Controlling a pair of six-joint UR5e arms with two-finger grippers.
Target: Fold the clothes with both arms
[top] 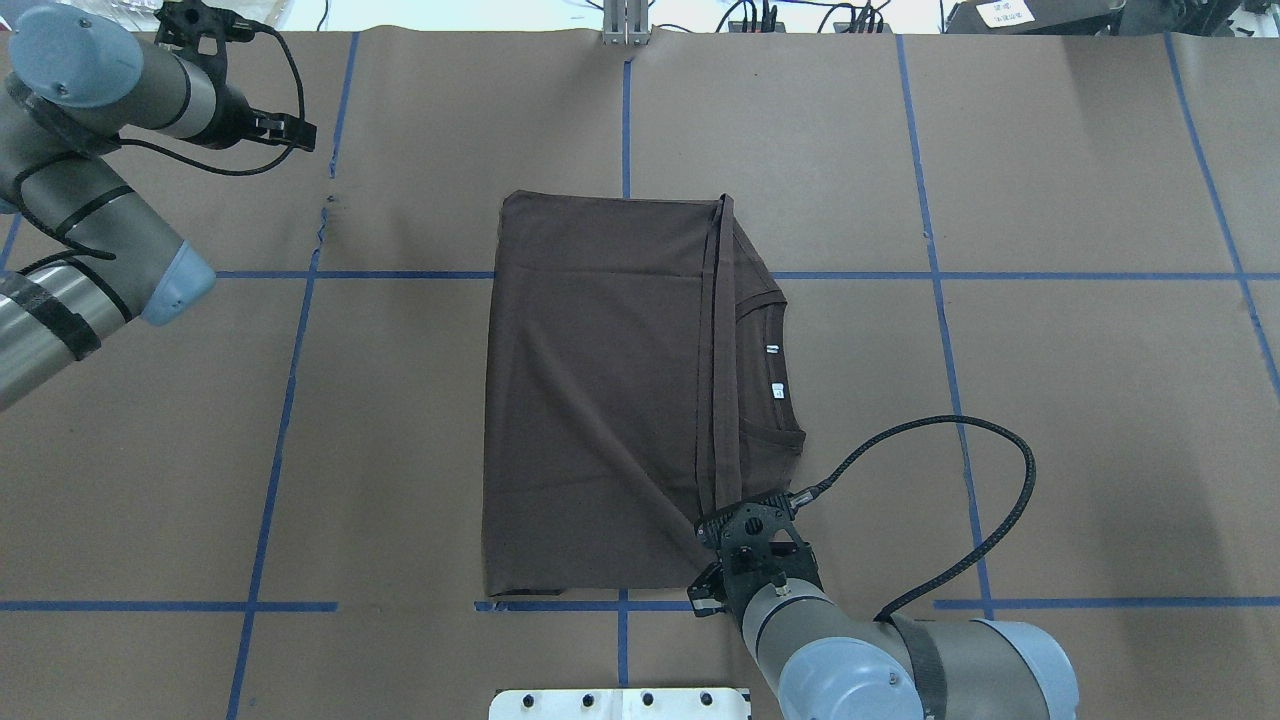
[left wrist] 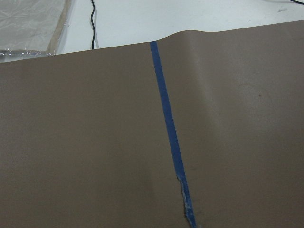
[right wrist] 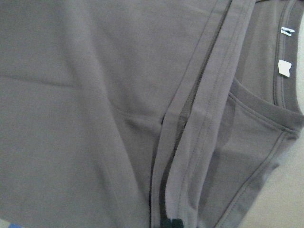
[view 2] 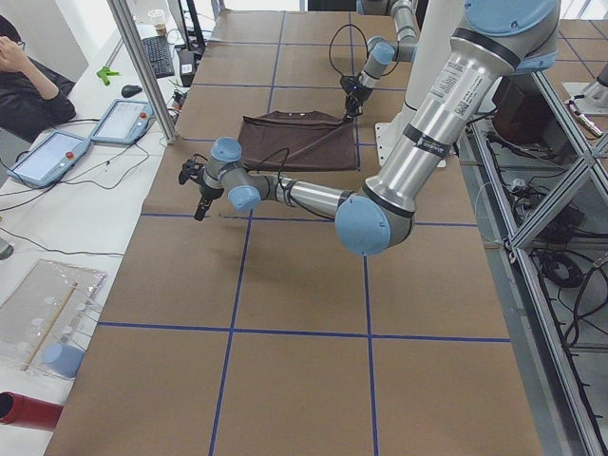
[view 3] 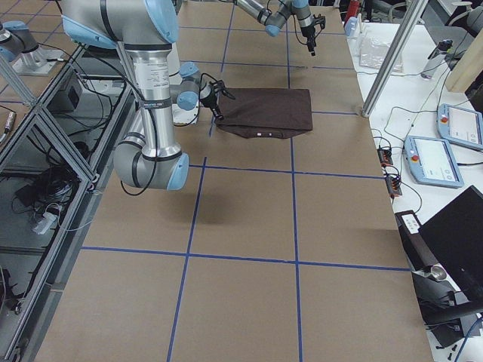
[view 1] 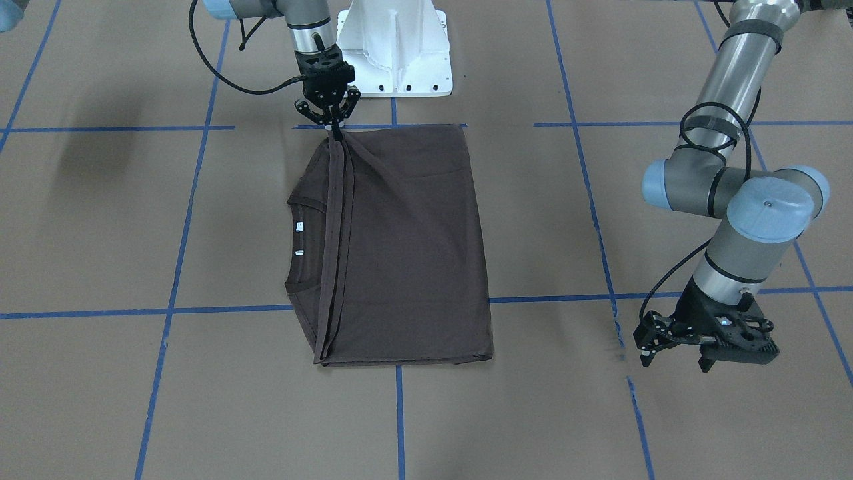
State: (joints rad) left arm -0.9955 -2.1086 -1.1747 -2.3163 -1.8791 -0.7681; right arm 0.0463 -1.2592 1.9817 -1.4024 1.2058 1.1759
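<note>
Shirt: the dark grey-brown short-sleeved T-shirt (view 1: 406,247) lies at the middle of the tabletop (view 1: 600,413), folded to a neat rectangle, just in front of my base.
Neck: the ribbed round collar (view 1: 306,203) sticks out on my right side of the fold, with two small white neck tags (view 1: 299,227) showing inside it.
Hem: the doubled stitched hem band (view 1: 338,247) runs across the shirt beside the collar, from the far edge back to the corner nearest me.
Right jaws: my right arm (top: 900,670) has its right jaws pinched tight on that near end of the hem band. The cloth rises to them in taut creases.
Left jaws: my left arm (view 1: 733,87) holds its left jaws spread apart above bare paper, well apart from the shirt and touching nothing.
Surface: brown paper covers the tabletop, marked into squares by blue tape lines (left wrist: 166,123).
Base: my white bolted pedestal base (view 1: 396,47) stands at the near edge.
Room: a white side bench carries two pale-edged tablets (view 2: 123,121) and a dark keyboard (view 2: 157,55). A silver metal post (view 2: 142,66) stands beside them, and a person in dark clothes (view 2: 28,81) sits at the bench.
</note>
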